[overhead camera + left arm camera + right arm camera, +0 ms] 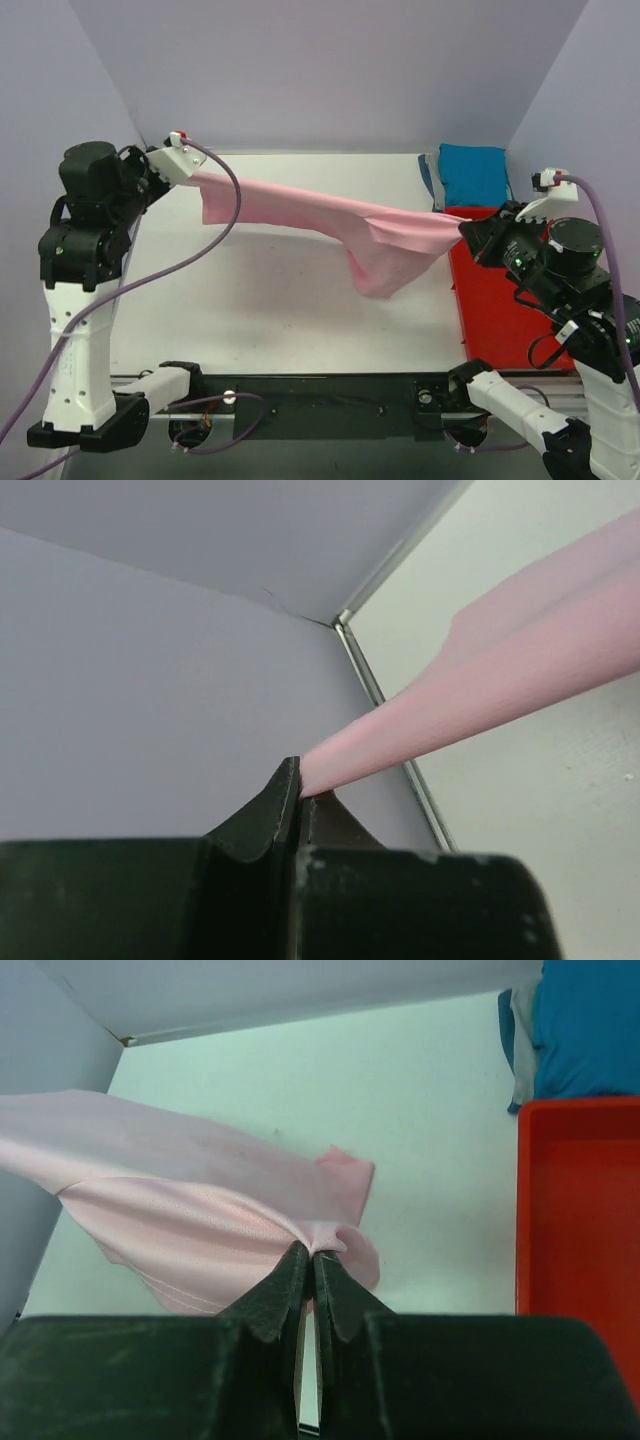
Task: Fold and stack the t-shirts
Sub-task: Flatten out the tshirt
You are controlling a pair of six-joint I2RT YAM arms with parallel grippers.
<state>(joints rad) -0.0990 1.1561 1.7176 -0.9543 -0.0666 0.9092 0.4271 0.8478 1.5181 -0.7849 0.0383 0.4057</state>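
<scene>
Pink shirt (300,208) between left hand (193,172), right hand (466,233)

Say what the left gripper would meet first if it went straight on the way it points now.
The left gripper would probably meet the pale lilac wall first; it fills the wrist view beyond the shut jaws. The light pink cotton t-shirt it holds stretches off right, out of that line.

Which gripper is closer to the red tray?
Right. The right gripper hangs by the red tray's left edge, shut on the pink t-shirt. The left gripper holds the shirt's other end near the table's far left corner.
</scene>
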